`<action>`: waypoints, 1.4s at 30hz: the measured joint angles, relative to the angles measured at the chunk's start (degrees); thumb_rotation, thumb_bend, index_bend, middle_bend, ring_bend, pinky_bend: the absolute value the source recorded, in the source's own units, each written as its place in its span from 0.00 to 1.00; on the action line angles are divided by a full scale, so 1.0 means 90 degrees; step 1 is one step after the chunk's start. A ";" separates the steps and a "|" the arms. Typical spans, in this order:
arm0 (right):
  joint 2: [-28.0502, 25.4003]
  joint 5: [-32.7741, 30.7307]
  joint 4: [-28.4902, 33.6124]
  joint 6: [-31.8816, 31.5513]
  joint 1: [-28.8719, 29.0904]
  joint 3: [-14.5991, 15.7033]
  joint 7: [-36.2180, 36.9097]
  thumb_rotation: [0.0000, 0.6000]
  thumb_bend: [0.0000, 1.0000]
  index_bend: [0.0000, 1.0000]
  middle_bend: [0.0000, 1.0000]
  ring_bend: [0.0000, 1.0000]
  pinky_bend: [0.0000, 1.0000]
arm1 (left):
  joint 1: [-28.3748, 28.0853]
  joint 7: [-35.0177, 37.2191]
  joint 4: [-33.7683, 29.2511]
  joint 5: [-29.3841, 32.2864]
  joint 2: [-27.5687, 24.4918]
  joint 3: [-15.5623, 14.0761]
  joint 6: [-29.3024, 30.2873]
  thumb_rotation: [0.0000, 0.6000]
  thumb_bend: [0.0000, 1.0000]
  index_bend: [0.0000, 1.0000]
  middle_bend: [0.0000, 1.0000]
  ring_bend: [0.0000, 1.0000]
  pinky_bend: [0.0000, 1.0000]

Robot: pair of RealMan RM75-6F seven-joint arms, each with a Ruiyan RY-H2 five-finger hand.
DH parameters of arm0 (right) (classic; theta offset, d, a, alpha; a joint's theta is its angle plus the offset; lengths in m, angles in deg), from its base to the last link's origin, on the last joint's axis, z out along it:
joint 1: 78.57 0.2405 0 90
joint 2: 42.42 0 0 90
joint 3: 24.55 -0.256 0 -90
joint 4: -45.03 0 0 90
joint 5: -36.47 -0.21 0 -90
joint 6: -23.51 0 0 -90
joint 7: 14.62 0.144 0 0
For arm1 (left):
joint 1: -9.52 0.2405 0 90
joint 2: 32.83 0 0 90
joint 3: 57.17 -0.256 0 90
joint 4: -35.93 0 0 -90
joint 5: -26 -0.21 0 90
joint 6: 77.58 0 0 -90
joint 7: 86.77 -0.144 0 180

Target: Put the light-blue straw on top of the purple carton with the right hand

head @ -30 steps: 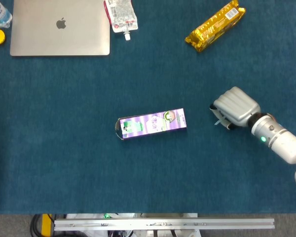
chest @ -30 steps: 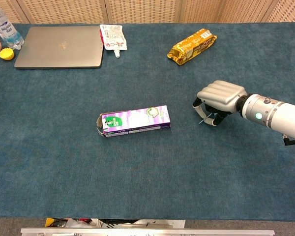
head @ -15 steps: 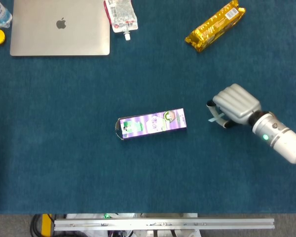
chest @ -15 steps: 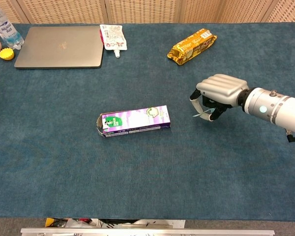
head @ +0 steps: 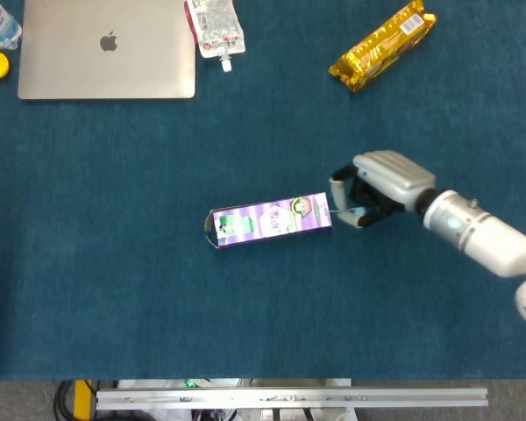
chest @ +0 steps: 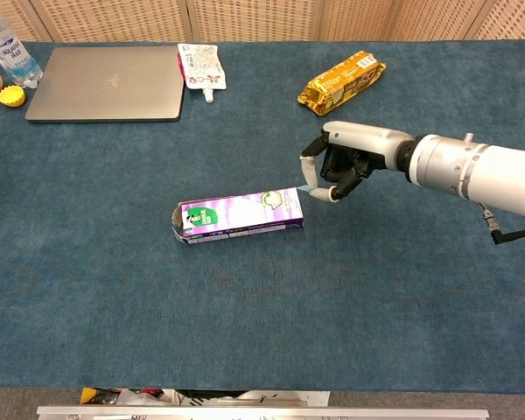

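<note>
The purple carton (head: 270, 219) (chest: 239, 214) lies on its side near the middle of the blue table. My right hand (head: 375, 188) (chest: 348, 160) hovers just past the carton's right end, lifted off the table. It pinches the light-blue straw (head: 348, 211) (chest: 309, 190) between thumb and fingers; only a short piece of the straw shows below the fingers, close to the carton's right edge. My left hand is in neither view.
A silver laptop (head: 105, 48) (chest: 105, 83) sits at the far left, with a white pouch (head: 214, 28) (chest: 200, 66) beside it. A gold snack pack (head: 382, 46) (chest: 341, 82) lies at the far right. A bottle (chest: 7, 54) and yellow cap (chest: 10, 96) stand at the far-left corner.
My right hand has risen from the table holding the straw and moved left, from well right of the carton to just beside its right end.
</note>
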State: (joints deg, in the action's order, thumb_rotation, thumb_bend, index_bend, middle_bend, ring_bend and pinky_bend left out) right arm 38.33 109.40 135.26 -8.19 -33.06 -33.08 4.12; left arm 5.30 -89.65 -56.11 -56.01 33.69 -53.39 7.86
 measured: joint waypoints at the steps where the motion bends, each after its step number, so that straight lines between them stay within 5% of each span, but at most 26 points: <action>1: 0.0030 -0.0027 -0.0011 0.0124 0.0042 -0.0052 0.0203 1.00 0.32 0.64 1.00 1.00 1.00 | 0.0007 0.0013 -0.0002 0.0002 -0.0006 0.0002 0.0012 1.00 0.26 0.22 0.14 0.15 0.15; 14: 0.0582 -0.0907 -0.0728 0.2097 0.0807 -0.0758 0.1927 1.00 0.32 0.64 1.00 1.00 1.00 | 0.0084 0.0150 0.0096 0.0044 -0.0007 -0.0010 0.0055 1.00 0.26 0.22 0.14 0.15 0.15; 42: 0.0731 -0.1648 -0.1563 0.3268 0.1904 -0.0752 0.1320 1.00 0.31 0.63 1.00 1.00 1.00 | 0.0071 0.0268 0.0244 0.0115 -0.0005 0.0023 -0.0052 1.00 0.26 0.22 0.14 0.15 0.15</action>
State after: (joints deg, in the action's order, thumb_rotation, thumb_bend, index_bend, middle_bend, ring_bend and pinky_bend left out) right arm 44.91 94.57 121.20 21.23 -15.93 -39.84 16.00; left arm 5.93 -87.24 -53.92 -54.98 33.65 -53.18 7.39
